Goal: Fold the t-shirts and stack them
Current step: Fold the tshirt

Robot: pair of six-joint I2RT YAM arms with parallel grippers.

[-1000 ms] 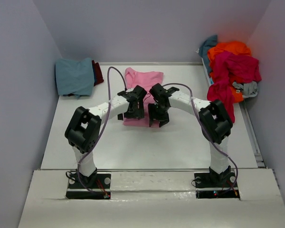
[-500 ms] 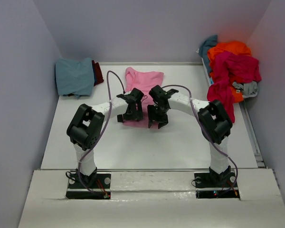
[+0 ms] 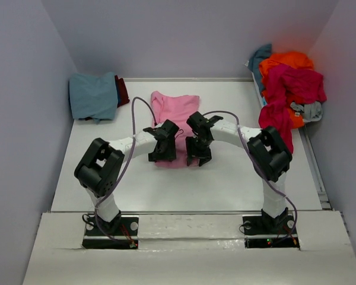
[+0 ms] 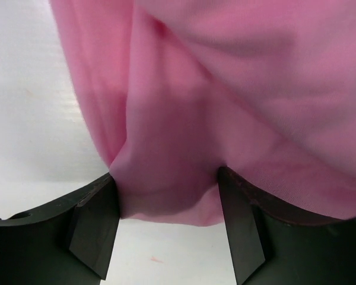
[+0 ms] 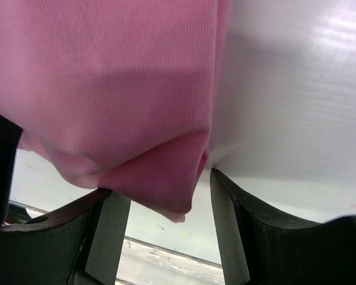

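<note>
A light pink t-shirt (image 3: 175,113) lies spread at the middle of the table (image 3: 130,180). My left gripper (image 3: 162,152) and right gripper (image 3: 199,156) are side by side at its near edge. In the left wrist view the pink cloth (image 4: 184,107) bulges between the two dark fingers (image 4: 92,225) of the left gripper (image 4: 165,184), touching both, which stand wide apart. In the right wrist view a folded pink corner (image 5: 160,184) hangs inside the right gripper (image 5: 160,191), resting against the left finger with a gap before the right finger (image 5: 231,225).
A folded teal-blue shirt (image 3: 94,95) lies on a dark red one (image 3: 123,90) at the back left. An unfolded pile of orange, crimson, teal and grey shirts (image 3: 291,83) is heaped at the back right, one crimson piece hanging over the table's right side (image 3: 279,122).
Both grippers have moved toward the near edge and lower. The pink shirt has shifted nearer with them. The left jaws have narrowed onto the cloth.
</note>
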